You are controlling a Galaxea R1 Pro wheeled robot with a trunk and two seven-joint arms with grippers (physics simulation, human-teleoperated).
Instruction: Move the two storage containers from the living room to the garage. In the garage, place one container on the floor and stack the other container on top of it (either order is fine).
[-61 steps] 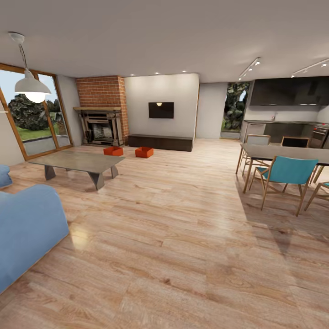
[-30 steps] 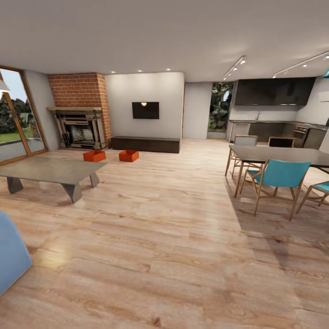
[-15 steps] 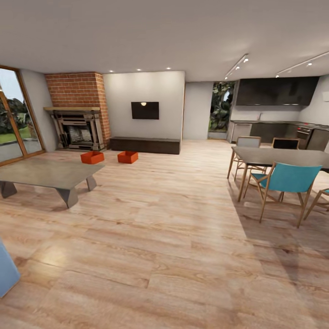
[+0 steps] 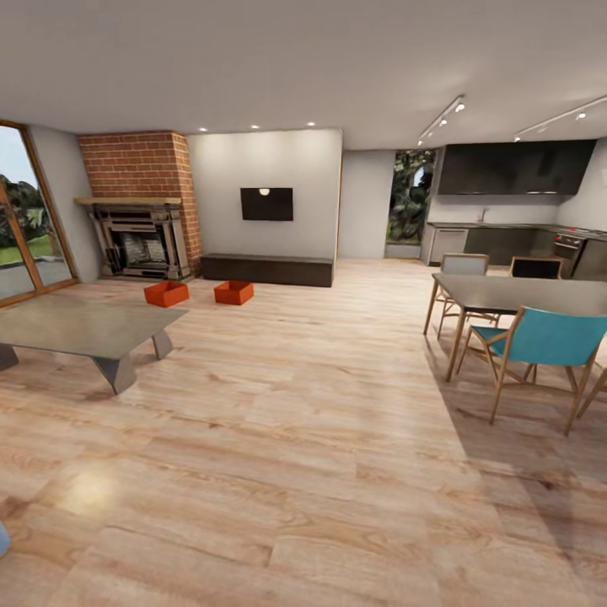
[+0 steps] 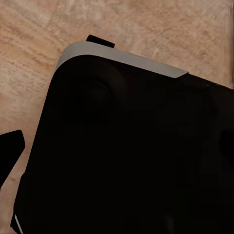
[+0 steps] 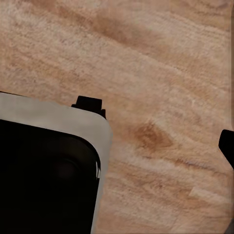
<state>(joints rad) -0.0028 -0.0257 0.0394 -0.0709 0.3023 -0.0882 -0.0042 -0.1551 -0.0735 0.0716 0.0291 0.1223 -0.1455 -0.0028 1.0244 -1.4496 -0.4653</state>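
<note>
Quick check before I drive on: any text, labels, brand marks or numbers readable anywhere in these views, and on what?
None readable.
The two storage containers: plain orange-red walls, no label.
The wall screen: dark, with only a light glare, no text.
The kitchen units: too far and blurred to show any marks.
The robot's dark base in the wrist views: no markings.

Left wrist cam: looking down on a big black body with rounded corner and light grey edge (image 5: 126, 146), likely the robot's base. Light wood-plank floor (image 5: 39, 44) around it. Small black tab (image 5: 100, 41) pokes past the grey edge. Dark fingertip (image 5: 9, 151) at frame border, over the planks.
</note>
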